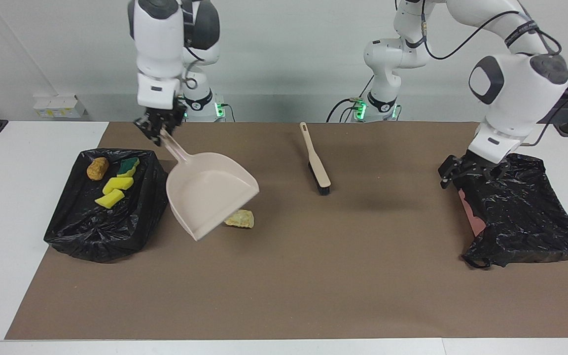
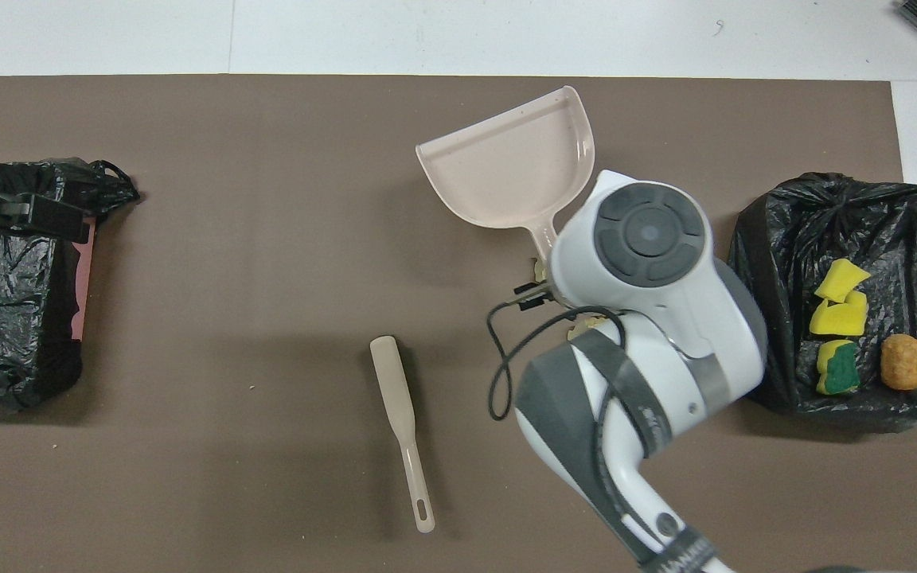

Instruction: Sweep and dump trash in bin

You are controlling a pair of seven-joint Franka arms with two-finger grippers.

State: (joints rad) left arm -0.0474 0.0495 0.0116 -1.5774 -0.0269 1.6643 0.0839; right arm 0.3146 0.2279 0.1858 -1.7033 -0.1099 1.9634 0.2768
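My right gripper (image 1: 158, 129) is shut on the handle of the beige dustpan (image 1: 210, 197), which hangs tilted over the bread-like trash chunks. One pale chunk (image 1: 239, 219) shows by the pan's edge; the rest are hidden behind it in the facing view. The black-lined bin (image 1: 91, 231) at the right arm's end holds yellow and green sponge pieces (image 1: 116, 185) and a brown lump (image 1: 97, 168). From overhead the dustpan (image 2: 506, 175), the bin (image 2: 761, 263) and the sponges (image 2: 837, 298) show, while the arm covers most of the right gripper. My left gripper (image 1: 461, 170) is open over the edge of the other black bag.
The beige brush (image 1: 316, 160) with black bristles lies on the brown mat between the arms, handle toward the robots. A second black-bagged container (image 1: 525, 212) sits at the left arm's end, a pink patch showing under the bag.
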